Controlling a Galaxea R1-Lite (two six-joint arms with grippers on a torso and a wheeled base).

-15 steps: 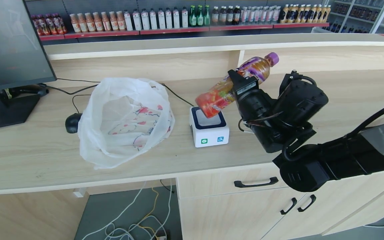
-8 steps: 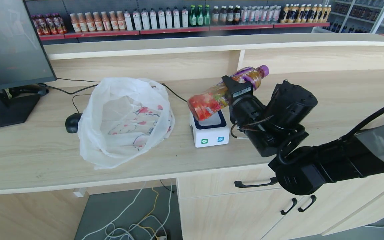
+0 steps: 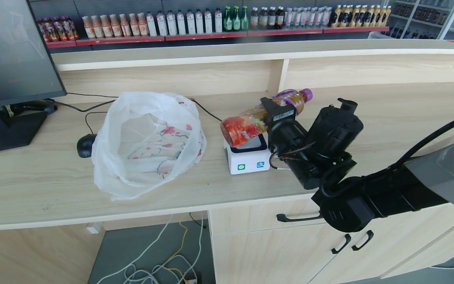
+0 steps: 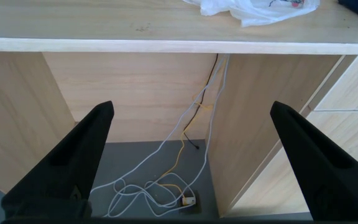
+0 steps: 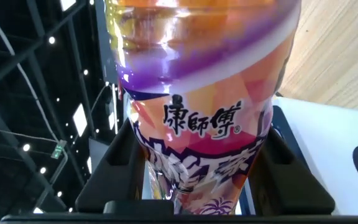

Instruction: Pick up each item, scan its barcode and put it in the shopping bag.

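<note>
one wooden table point(image 3: 34, 177) bears one scanner point(image 3: 246, 159) and, left of it, one shopping bag point(image 3: 148, 142). one bottle point(image 3: 242, 128), clamped in the right claw point(image 3: 278, 110), hangs over the scanner; left claw point(image 4: 191, 106) apart.

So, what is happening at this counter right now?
The robot's right tool holds a juice bottle tilted, its bottom end just above the white scanner on the counter. The shopping bag lies open beside the scanner, on its left side. The left tool hangs open below the counter edge, holding nothing.
</note>
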